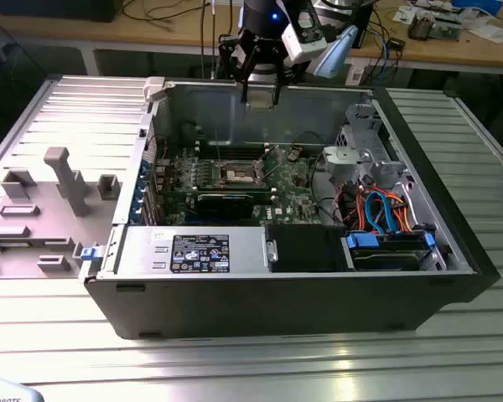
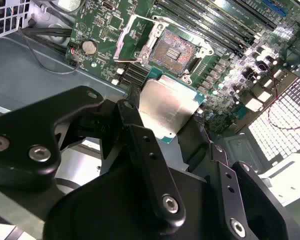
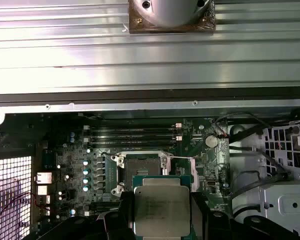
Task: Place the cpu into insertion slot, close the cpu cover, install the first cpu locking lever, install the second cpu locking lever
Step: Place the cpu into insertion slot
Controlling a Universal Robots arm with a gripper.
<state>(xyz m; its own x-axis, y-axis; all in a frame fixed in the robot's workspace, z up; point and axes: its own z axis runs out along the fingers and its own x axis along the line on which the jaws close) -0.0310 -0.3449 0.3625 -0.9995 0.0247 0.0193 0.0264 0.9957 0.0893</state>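
Hovering over the open computer case [image 1: 277,310] on the table [image 1: 235,364], the end effector [image 1: 260,94] is clamped on the cpu [image 2: 167,112], its fingers [image 2: 132,112] pressing against two opposite edges of the chip. In both wrist views the silvery metal top of the cpu [image 3: 161,210] faces the camera and the chip is held roughly level, in the air, well clear of the green motherboard [image 3: 90,150].

The insertion slot [image 2: 172,50] lies open below, with its bare contact field exposed and nothing seated in it. In the exterior view the slot [image 1: 239,174] sits near the middle of the board, with the end effector above it and toward the case's far wall.

The cpu cover [image 2: 124,40] appears swung up along one side of the slot, so the way in looks unobstructed. The locking levers are too fine to make out with confidence.

Judged from this, the work stands at the placing step. The chip is picked up and carried near, but not yet placed. Setting it in the slot, closing the cover and fastening both levers are all left to do.
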